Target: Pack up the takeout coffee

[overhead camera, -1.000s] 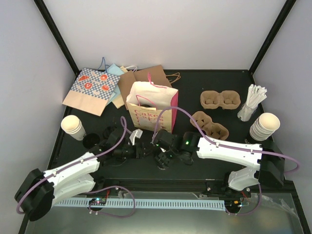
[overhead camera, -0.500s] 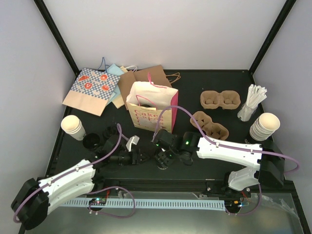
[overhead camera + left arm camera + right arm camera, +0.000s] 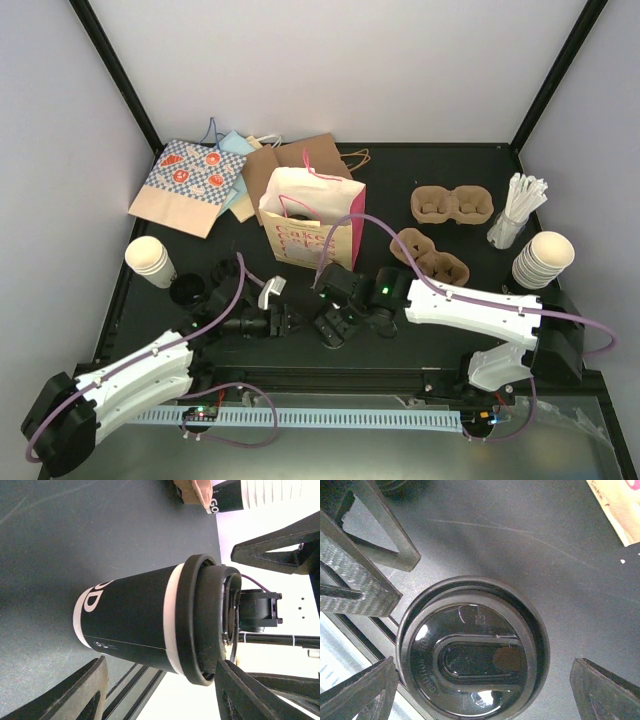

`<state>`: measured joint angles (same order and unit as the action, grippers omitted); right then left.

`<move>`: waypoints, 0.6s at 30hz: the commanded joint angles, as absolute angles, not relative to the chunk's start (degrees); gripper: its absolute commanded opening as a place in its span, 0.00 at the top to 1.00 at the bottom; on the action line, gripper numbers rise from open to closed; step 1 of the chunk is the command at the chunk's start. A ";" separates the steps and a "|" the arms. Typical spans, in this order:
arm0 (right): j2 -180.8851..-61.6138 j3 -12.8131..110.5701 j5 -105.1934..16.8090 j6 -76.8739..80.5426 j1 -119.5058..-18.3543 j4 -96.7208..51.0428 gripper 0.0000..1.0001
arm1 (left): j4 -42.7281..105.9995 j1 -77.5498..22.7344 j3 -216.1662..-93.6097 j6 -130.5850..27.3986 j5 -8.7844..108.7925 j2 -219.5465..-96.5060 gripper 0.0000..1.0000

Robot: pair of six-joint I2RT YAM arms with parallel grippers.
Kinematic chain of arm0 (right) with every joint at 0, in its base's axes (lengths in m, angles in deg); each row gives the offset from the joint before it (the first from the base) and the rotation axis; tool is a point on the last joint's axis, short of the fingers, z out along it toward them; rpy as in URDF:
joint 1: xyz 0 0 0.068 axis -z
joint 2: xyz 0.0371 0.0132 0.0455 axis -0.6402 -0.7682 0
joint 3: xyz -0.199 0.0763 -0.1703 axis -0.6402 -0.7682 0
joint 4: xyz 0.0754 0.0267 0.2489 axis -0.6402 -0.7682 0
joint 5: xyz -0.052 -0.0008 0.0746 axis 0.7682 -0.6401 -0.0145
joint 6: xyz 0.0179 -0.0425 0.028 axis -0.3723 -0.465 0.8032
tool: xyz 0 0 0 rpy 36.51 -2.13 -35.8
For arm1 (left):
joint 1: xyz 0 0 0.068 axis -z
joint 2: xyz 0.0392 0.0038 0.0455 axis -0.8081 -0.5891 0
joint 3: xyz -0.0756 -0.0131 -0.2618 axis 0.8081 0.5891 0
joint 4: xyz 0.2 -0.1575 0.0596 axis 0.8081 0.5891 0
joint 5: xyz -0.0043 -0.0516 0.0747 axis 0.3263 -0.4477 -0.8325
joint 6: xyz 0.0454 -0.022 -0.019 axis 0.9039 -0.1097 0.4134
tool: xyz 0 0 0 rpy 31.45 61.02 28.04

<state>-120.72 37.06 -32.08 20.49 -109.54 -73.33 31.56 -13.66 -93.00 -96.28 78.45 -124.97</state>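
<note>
One takeout coffee [image 3: 336,334] stands upright near the table's front middle. It is a dark cup with white bands [image 3: 130,622] under a round black lid [image 3: 472,650]. My right gripper [image 3: 485,680] hangs straight above it, open, its fingers [image 3: 362,695] wide on either side of the lid and clear of it. From the left, my left gripper [image 3: 162,692] points at the cup's side. It is open, rolled sideways, and stops just short of the cup. In the top view the right gripper [image 3: 338,322] covers most of the cup, with the left gripper [image 3: 288,322] close beside it.
An open cream-and-pink paper bag [image 3: 310,225] stands just behind the cup. Flat bags [image 3: 190,185] lie at back left. Two pulp cup carriers [image 3: 452,205] [image 3: 432,258] and a stirrer holder [image 3: 515,212] sit right. Lidless cup stacks [image 3: 150,260] [image 3: 543,258] stand on both sides, black lids [image 3: 185,290] left.
My right gripper's jaws have spread wide off the lid. The left gripper has moved nearer, to the cup's left side. The cup has stayed in place.
</note>
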 commanded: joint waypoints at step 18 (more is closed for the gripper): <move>-107.53 32.44 -36.47 26.67 -105.30 -68.26 0.07 | 59.88 -4.63 -113.45 -77.83 61.06 -123.45 0.26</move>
